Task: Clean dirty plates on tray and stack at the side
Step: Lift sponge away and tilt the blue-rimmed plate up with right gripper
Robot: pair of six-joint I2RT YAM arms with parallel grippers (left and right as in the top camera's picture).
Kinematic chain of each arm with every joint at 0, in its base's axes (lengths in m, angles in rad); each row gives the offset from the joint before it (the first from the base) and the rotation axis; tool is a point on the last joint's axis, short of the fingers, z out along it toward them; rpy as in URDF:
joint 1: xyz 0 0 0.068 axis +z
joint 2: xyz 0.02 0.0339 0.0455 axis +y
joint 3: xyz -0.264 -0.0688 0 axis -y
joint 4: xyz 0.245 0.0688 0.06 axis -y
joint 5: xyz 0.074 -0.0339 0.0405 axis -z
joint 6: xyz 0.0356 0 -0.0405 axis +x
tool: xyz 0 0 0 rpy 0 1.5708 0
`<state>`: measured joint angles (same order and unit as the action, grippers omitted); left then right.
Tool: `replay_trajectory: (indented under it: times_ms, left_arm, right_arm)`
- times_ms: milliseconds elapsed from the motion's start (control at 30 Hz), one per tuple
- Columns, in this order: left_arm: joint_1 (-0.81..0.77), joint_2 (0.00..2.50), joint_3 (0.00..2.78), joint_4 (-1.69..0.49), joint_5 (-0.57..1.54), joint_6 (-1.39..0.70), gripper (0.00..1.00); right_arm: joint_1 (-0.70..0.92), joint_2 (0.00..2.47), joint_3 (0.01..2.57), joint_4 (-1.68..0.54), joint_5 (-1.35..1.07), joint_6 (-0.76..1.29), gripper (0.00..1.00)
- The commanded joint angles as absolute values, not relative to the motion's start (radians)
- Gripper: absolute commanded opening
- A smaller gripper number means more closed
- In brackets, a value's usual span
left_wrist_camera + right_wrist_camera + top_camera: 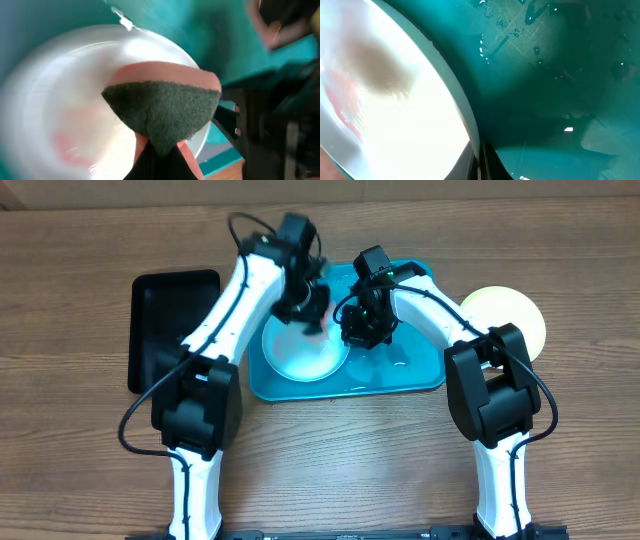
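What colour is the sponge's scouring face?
Dark green, backed by salmon-pink foam sponge; clearest in left wrist view.

turquoise tray; pale plate (faint red smear); yellow-green plate; green-and-pink sponge

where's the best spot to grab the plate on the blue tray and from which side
Probably best to take the plate by its thin raised rim at the right edge, coming in from the right over the bare tray floor. It lies flat, so only the rim gives the jaws something to close on, and the sponge is over its face.
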<state>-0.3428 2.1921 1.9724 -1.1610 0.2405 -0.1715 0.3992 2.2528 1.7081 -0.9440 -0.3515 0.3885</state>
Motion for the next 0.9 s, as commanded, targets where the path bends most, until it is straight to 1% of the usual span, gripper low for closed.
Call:
replay_trajectory:
  times_ms: [0,100,267,600,867]
  left_arm:
    - [-0.323,2.188,2.100,-1.228,0.038,-0.287,0.04]
    - [-0.316,2.188,2.141,-1.256,-0.003,-0.320,0.04]
    - [-0.308,2.188,2.133,-1.253,-0.004,-0.322,0.04]
    - [-0.308,2.188,2.121,-1.251,-0.010,-0.322,0.04]
    - [-0.308,2.188,2.120,-1.249,-0.010,-0.322,0.04]
  right_arm:
    - [0.385,2.252,1.710,-0.946,-0.366,0.393,0.04]
    - [0.364,2.242,1.712,-0.949,-0.398,0.393,0.04]
    - [0.329,2.173,1.713,-0.968,-0.393,0.341,0.04]
    - [0.326,1.937,1.713,-1.075,0.011,0.364,0.04]
    - [0.352,1.826,1.713,-1.158,0.267,0.425,0.04]
